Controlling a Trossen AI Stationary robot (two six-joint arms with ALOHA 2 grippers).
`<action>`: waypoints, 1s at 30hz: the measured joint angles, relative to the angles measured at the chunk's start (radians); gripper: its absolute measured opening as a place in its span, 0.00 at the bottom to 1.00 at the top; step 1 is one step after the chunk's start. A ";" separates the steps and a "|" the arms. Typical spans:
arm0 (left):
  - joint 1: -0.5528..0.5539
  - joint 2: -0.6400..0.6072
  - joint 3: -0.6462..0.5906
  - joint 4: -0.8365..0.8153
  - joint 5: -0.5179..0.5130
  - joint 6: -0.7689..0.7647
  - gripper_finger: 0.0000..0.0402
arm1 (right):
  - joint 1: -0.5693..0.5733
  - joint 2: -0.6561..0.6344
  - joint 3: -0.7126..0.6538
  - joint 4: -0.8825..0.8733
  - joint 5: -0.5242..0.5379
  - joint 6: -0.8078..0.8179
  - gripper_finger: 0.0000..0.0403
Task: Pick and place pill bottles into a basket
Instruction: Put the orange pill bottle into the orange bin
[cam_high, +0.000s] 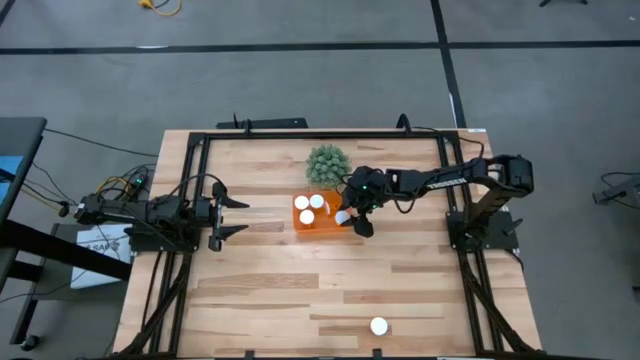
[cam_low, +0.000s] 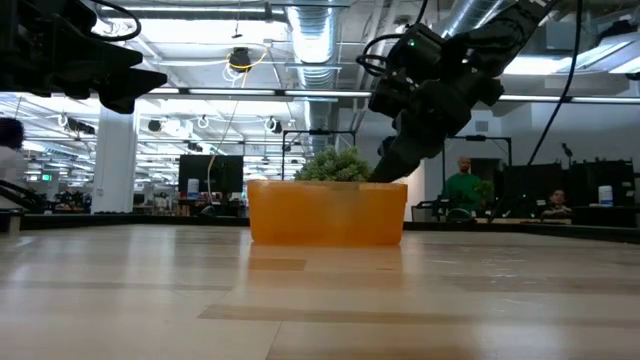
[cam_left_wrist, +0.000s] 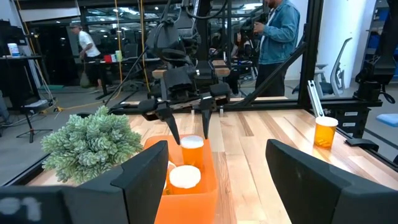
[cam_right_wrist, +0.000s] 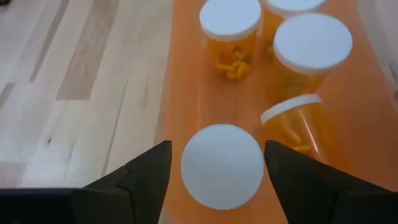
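Observation:
The orange basket stands mid-table, in front of the green plant. It holds several white-capped pill bottles. In the right wrist view four stand upright and one lies on its side. My right gripper is open over the basket's right end, pointing down. Its fingers stand on either side of an upright bottle in the basket, with a gap showing beside the cap. One more bottle stands on the table near the front edge. My left gripper is open and empty at the table's left.
The plant stands close behind the basket. The lone bottle also shows in the left wrist view. A black frame runs along the table's edges. People show in the room beyond the table.

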 joint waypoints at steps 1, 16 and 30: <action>0.000 0.000 0.000 0.000 0.000 0.000 0.65 | 0.002 -0.007 0.000 0.000 0.001 -0.004 0.62; 0.000 0.000 0.000 0.000 0.000 0.000 0.65 | 0.206 -0.395 0.000 -0.351 0.033 -0.025 0.52; 0.000 0.000 0.000 0.000 0.000 0.000 0.65 | 0.772 -0.596 0.000 -0.518 0.420 0.315 0.58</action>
